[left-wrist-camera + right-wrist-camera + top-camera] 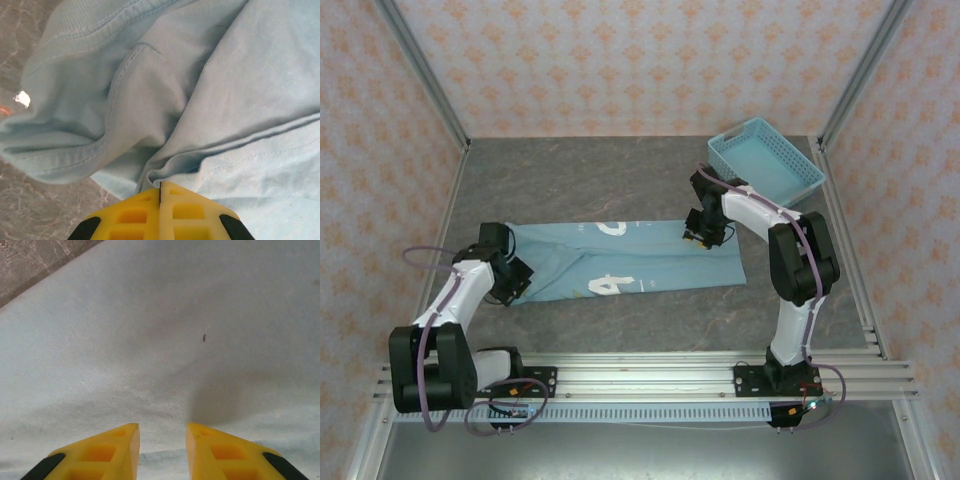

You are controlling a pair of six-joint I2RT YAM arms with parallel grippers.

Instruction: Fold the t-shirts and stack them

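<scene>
- Tabletop (620, 170), flat, grey and marbled, lay beneath both grippers. It gave the cloth a firm bed to be creased on.
- The t-shirt (650, 262), a soft teal-blue knit with white print, stretched as a long band from the left gripper (516, 278) across to the right gripper (698, 236). It looked already folded lengthwise, probably so that its two ends could be brought together.
- The basket (800, 190), rigid pale blue plastic lattice, stood beyond the right gripper and off to its right. It was apart from the cloth, presumably parked out of the folding area.
- In the wrist view the left gripper (160, 184) had its yellow, ribbed fingers pressed together with no gap. Creases in the t-shirt (215, 90) ran straight into the tips, so it appeared clamped on the garment's end. Stitched hems and a bunched fold sat just ahead of it.
- In its own view the right gripper (162, 427) had its jaws parted to a narrow gap over smooth, flat t-shirt (165, 340) cloth. A folded edge lay at its tips, and nothing looked pinched.
</scene>
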